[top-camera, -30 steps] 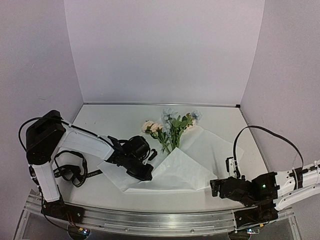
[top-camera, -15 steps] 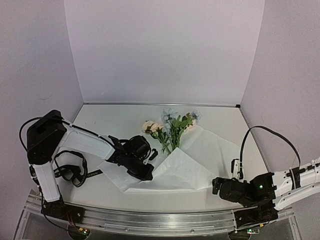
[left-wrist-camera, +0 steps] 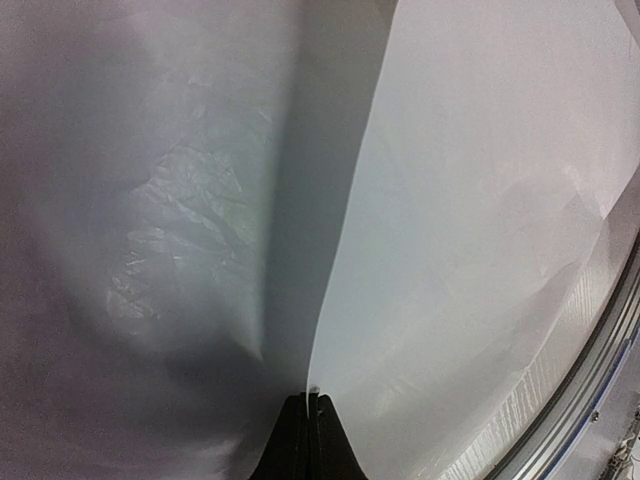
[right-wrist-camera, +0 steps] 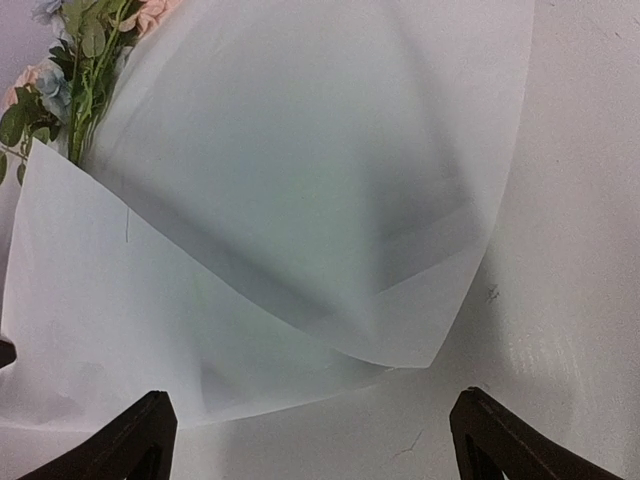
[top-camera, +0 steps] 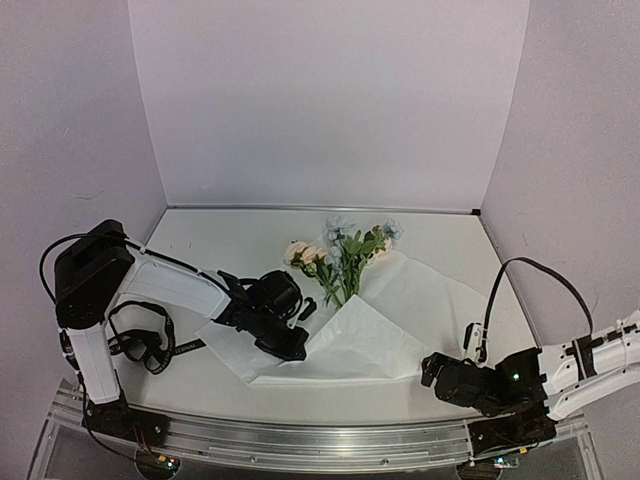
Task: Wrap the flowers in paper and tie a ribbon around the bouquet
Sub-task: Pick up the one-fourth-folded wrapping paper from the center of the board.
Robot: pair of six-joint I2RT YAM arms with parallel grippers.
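Observation:
The white paper (top-camera: 385, 315) lies spread mid-table, its left flap folded over toward the right. The flowers (top-camera: 345, 255) rest on it, their cream-pink and pale blue blooms past its far edge. My left gripper (top-camera: 290, 345) sits low at the fold's near left side. In the left wrist view it (left-wrist-camera: 310, 400) is shut on the paper's (left-wrist-camera: 470, 220) thin raised edge. My right gripper (top-camera: 432, 370) hovers open just off the paper's near right corner. Its fingers (right-wrist-camera: 145, 435) stand wide apart with only paper (right-wrist-camera: 300, 180) and table ahead; the flowers (right-wrist-camera: 85, 50) show top left. The black ribbon (top-camera: 186, 349) lies at the left.
The coiled black ribbon (top-camera: 140, 340) lies beside the left arm's base. A metal rail (top-camera: 320, 440) runs along the near table edge, also seen as a rail (left-wrist-camera: 590, 370) in the left wrist view. Purple walls close the back and both sides.
The right arm has sunk a little lower and its cable loop has shifted; its gripper stays open near the paper's corner. The left gripper and the paper have not moved.

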